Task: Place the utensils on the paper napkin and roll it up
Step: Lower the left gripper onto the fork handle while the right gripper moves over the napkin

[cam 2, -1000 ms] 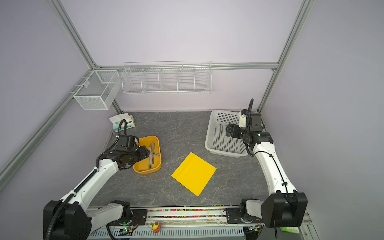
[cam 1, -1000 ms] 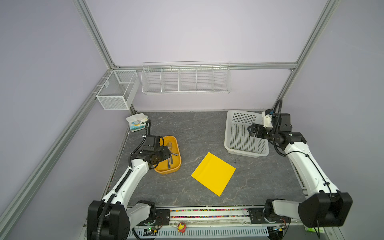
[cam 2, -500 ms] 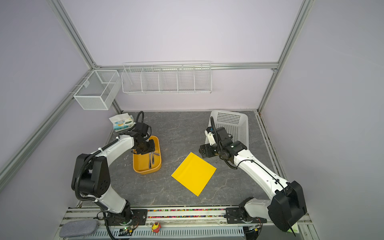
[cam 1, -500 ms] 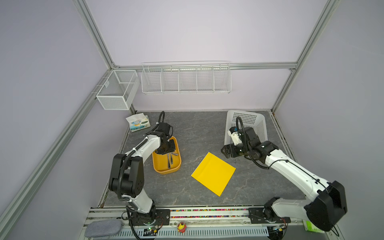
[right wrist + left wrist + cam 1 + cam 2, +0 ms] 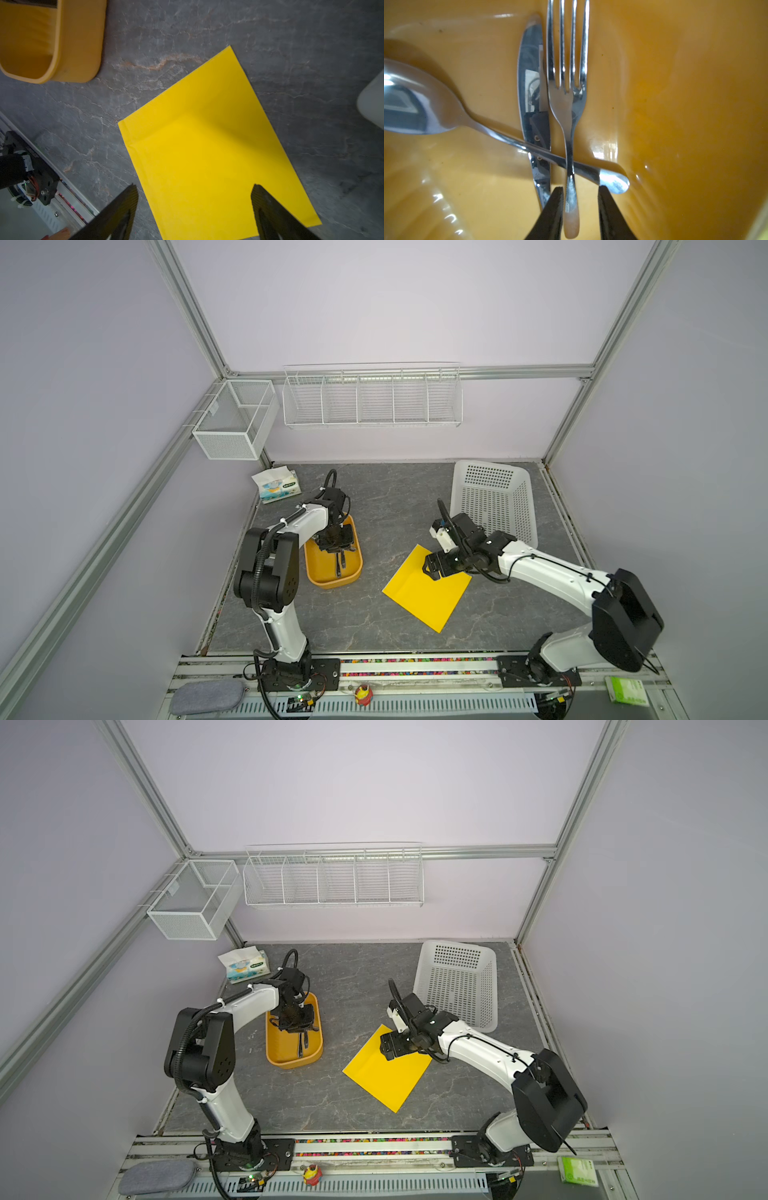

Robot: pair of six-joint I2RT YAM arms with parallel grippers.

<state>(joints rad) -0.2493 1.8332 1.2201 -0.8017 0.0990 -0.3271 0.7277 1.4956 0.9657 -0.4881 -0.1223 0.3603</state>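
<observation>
Grey bench (image 5: pixel 395 497); left hand (image 5: pixel 580 188), narrow astride the fork (image 5: pixel 566 99) handle, should pinch squarely before lifting; right hand (image 5: pixel 193 186) gapes wide.

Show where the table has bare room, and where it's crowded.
Bare: between orange tray and napkin; between napkin and front rail; at the back, between tissue pack and white basket. Crowded: the tray, with cutlery and left gripper inside; right gripper over the napkin's far corner.
</observation>
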